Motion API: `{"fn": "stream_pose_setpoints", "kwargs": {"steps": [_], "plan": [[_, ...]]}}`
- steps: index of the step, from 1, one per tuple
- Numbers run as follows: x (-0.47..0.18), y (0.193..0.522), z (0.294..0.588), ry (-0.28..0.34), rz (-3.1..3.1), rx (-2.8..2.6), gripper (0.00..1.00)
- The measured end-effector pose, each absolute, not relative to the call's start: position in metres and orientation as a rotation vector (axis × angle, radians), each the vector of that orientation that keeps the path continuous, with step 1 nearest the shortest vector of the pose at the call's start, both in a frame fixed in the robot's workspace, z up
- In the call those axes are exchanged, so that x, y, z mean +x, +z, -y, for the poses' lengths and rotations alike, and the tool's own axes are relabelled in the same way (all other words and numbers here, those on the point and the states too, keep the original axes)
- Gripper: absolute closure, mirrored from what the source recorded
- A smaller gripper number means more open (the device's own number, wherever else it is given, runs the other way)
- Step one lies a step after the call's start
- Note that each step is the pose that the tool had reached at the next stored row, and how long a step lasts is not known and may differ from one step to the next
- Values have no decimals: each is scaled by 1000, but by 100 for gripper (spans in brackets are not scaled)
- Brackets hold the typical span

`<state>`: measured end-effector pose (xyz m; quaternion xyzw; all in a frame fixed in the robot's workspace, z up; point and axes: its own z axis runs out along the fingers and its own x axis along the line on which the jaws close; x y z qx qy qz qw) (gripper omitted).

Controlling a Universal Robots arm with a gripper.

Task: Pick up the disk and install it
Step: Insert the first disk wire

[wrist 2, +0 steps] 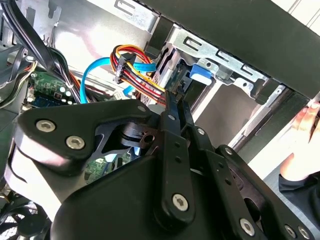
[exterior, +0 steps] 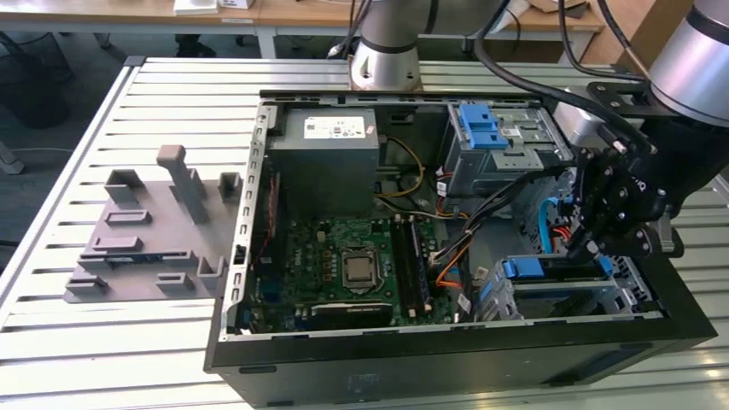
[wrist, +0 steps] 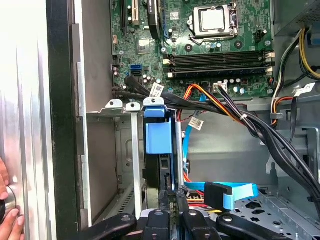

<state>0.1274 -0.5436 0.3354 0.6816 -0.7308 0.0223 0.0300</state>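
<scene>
The disk (exterior: 555, 268) sits edge-on in the drive bay at the case's front corner, on the exterior view's right. Its blue bracket tab (wrist: 159, 132) faces the motherboard, and the dark body (wrist: 161, 172) runs back toward my gripper. My gripper (exterior: 588, 248) hangs just over that bay. In the first wrist view its thin fingers (wrist: 163, 196) stand close together at the disk's rear end, beside the cable plugs. In the second wrist view my gripper (wrist 2: 173, 95) narrows to a shut tip at the bay's edge. Nothing shows between the fingers.
The open computer case (exterior: 245, 256) lies on a slatted table, holding a grey power supply (exterior: 330, 141), a motherboard (exterior: 353, 265) and a blue-latched cage (exterior: 496, 137). Coloured cables (wrist 2: 135, 65) and a blue flat cable (wrist: 230, 192) crowd the bay. A grey fixture (exterior: 148, 231) lies left. A hand (wrist: 7, 205) rests outside the case.
</scene>
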Motion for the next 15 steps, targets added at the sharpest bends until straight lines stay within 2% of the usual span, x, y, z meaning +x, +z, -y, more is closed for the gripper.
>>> {"fn": "stream_pose_setpoints", "kwargs": {"steps": [15], "plan": [[130, 334, 545, 67, 2252, 2101, 83]]}}
